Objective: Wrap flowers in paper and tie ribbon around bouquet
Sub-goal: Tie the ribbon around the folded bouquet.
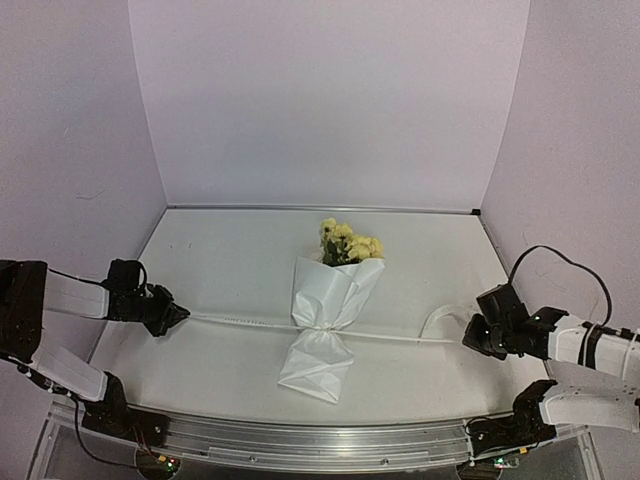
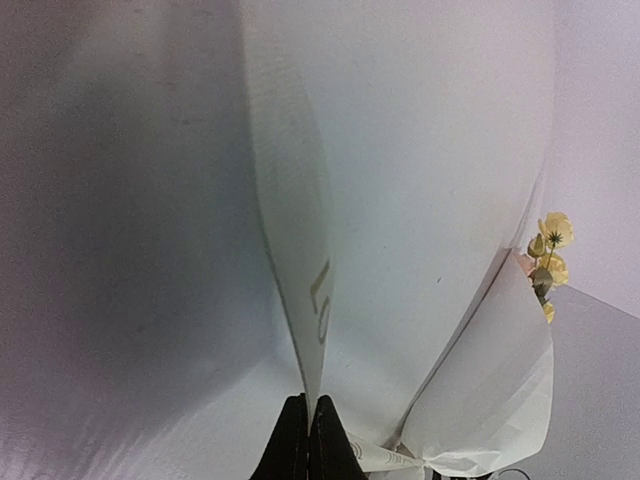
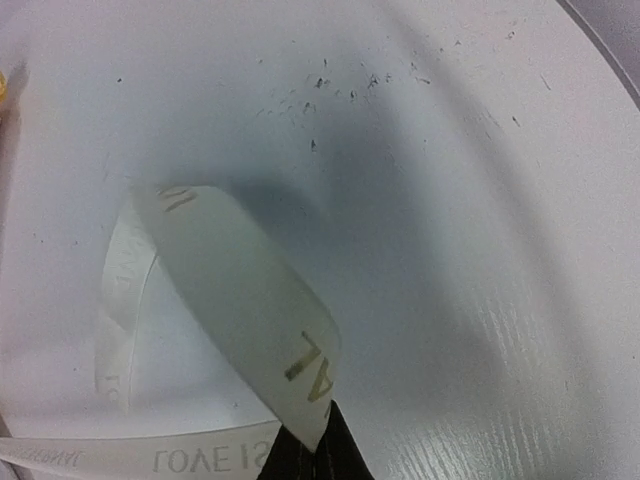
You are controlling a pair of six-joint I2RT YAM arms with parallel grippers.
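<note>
- bouquet (image 1: 330, 300) lies centre frame in the top view on the white table (image 1: 220, 260), blossoms toward the back wall, cone tail toward the near edge
- flowers (image 1: 349, 243) poke out of the top of the paper (image 1: 320, 365); paper is wrapped round the stems and pinched in at the waist, so the wrap step looks done
- ribbon (image 1: 240, 321) crosses the paper at that pinch and runs out both ways, one end to mid-left of frame, the other to mid-right
- left gripper (image 1: 178, 314) at mid-left, jaws clamped on the ribbon end; left wrist view shows the strip rising edge-on straight out of the closed fingertips, gold lettering (image 2: 318, 290) visible on it
- right gripper (image 1: 470, 336) at mid-right, jaws also pinched on ribbon; right wrist view shows the strip coming out of the fingertips and curling into a slack loop on the table
- left run looks taut, right run has slack near the gripper
- step in hand: tying, judged as pulling the two ends apart to cinch the band at the waist
- cannot tell whether a knot is crossed at the pinch or the ribbon is only looped round
- next move calls for an even outward pull from both sides, taking up the right-hand slack, without dragging the bouquet sideways or tearing thin paper
</note>
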